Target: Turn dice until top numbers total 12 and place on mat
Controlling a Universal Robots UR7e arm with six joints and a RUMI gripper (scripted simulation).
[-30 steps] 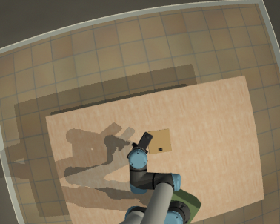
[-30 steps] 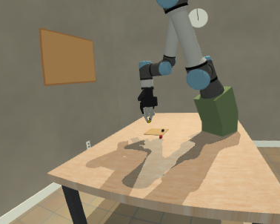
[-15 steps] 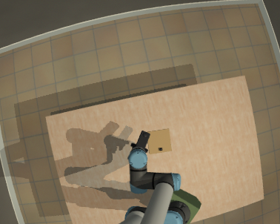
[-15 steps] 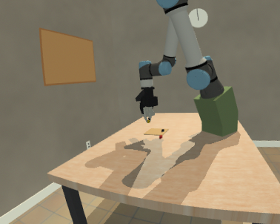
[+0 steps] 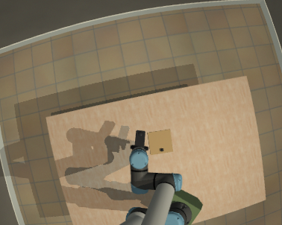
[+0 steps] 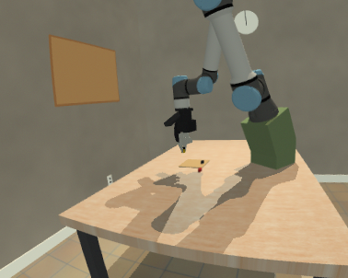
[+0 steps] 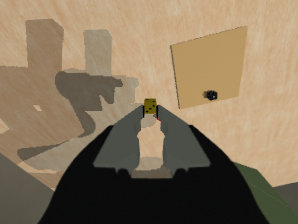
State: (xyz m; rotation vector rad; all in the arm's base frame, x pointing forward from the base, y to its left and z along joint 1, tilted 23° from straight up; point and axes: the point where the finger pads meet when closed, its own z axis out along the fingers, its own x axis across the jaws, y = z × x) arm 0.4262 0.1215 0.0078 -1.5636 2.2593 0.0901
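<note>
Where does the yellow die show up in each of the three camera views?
Top: not visible, hidden under the gripper, left of the mat.
Exterior: yellow die pinched at the fingertips, in the air above the mat.
Wrist: centre of picture, between the fingertips.
Shared landmark: the mat.

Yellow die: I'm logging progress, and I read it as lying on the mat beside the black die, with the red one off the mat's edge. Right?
Not quite. The yellow die is pinched in the gripper above the table, as the wrist view shows. The black die does lie on the mat, and the red die sits off its edge.
</note>
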